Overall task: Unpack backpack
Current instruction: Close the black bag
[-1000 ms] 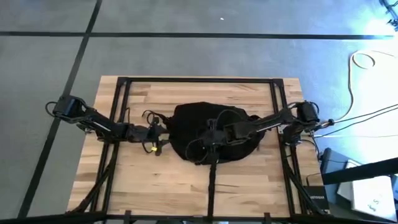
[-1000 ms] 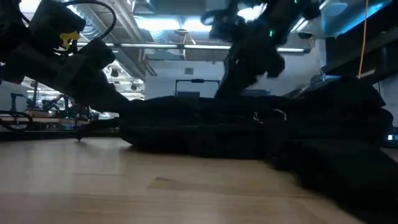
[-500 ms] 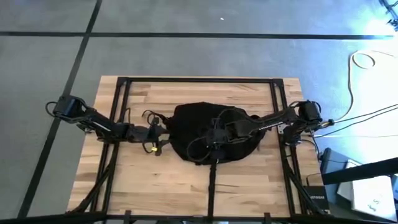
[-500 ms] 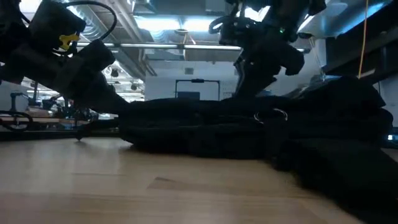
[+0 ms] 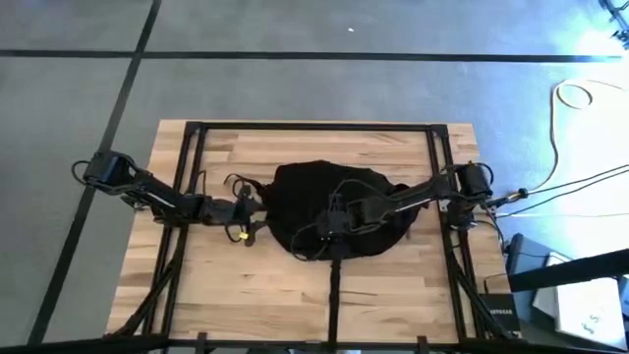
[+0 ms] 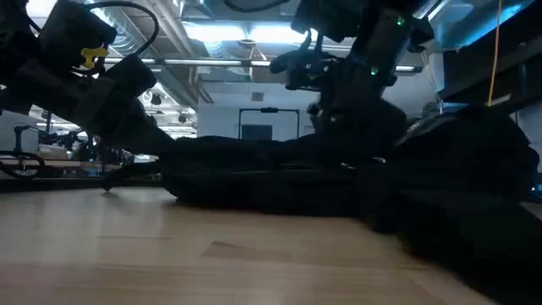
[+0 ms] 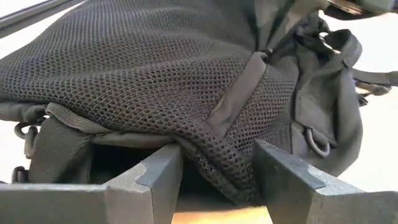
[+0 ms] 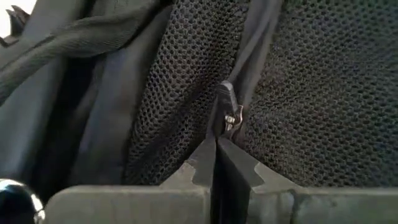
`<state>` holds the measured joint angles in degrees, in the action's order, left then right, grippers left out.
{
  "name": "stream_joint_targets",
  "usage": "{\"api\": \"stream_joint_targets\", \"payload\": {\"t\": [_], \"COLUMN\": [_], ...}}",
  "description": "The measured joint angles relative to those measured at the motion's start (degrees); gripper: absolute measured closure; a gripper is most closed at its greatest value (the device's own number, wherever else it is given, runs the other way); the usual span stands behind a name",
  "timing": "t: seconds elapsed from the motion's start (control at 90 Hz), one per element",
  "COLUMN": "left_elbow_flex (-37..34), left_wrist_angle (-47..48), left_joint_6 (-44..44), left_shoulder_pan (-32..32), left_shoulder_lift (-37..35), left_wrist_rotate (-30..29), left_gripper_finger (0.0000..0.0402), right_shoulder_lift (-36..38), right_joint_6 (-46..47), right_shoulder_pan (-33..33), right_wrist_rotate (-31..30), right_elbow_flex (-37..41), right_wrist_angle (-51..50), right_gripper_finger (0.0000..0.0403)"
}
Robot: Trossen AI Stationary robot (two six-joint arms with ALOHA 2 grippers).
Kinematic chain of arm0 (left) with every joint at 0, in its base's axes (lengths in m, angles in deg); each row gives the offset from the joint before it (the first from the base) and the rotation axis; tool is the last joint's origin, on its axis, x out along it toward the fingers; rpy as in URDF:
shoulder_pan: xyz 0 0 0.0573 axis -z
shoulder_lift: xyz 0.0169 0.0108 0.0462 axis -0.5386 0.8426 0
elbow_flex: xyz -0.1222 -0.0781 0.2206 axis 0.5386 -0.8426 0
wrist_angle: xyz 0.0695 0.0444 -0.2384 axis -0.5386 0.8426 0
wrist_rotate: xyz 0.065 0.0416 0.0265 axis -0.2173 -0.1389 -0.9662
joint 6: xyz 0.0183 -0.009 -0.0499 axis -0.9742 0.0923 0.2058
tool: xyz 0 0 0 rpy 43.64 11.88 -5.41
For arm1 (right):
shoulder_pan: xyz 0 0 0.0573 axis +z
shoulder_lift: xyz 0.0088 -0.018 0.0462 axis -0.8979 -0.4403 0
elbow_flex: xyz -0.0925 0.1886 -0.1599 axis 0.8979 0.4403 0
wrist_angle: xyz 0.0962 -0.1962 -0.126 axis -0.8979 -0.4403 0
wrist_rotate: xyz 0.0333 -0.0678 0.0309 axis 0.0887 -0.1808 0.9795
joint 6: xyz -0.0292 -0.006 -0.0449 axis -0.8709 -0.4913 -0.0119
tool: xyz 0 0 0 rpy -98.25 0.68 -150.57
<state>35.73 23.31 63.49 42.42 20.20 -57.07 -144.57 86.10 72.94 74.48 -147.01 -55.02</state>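
The black backpack (image 5: 339,202) lies flat on the middle of the wooden table, its mesh back panel (image 7: 155,74) facing up. My left gripper (image 5: 257,209) is at the backpack's left side, with a thick mesh edge between its fingers (image 7: 217,180). My right gripper (image 5: 331,211) reaches in from the right over the backpack's top. Its fingers are shut (image 8: 216,146) just below a zipper slider (image 8: 227,102) between two mesh panels. In the low view, the right gripper (image 6: 339,102) stands just above the backpack (image 6: 279,182). My left gripper pinches the backpack's padded mesh edge (image 7: 217,168) on its left side between its two fingers, slanting down from the table's left. The rest of the backpack lies on the table. My right gripper is shut on the dark zipper pull (image 8: 217,127) below the slider, slanting down from the right. The fingertips hide how much of the pull they have.
A black metal frame (image 5: 192,128) runs along the table's edges, and a rail (image 5: 334,295) runs along the middle toward the near edge. Loose straps and a metal ring (image 7: 317,143) trail from the backpack. Bare wood (image 5: 246,285) lies near the front edge.
My right gripper first drew back a little toward the table's right and rose over the backpack. It then came down and toward the left, onto the backpack's top. The backpack and my left gripper have stayed where they were.
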Motion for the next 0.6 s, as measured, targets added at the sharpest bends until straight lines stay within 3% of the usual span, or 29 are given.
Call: {"api": "stream_joint_targets", "payload": {"t": [0.6], "left_elbow_flex": [0.0], "left_wrist_angle": [0.0], "left_joint_6": [0.0], "left_shoulder_pan": [0.0], "left_shoulder_lift": [0.0], "left_wrist_rotate": [0.1], "left_gripper_finger": [0.0226], "right_shoulder_lift": [-0.3], "right_joint_6": [-1.0], "right_shoulder_pan": [-0.8], "right_wrist_rotate": [-11.3], "right_elbow_flex": [-0.8], "right_wrist_angle": [-1.4], "right_gripper_finger": [0.0403]}}
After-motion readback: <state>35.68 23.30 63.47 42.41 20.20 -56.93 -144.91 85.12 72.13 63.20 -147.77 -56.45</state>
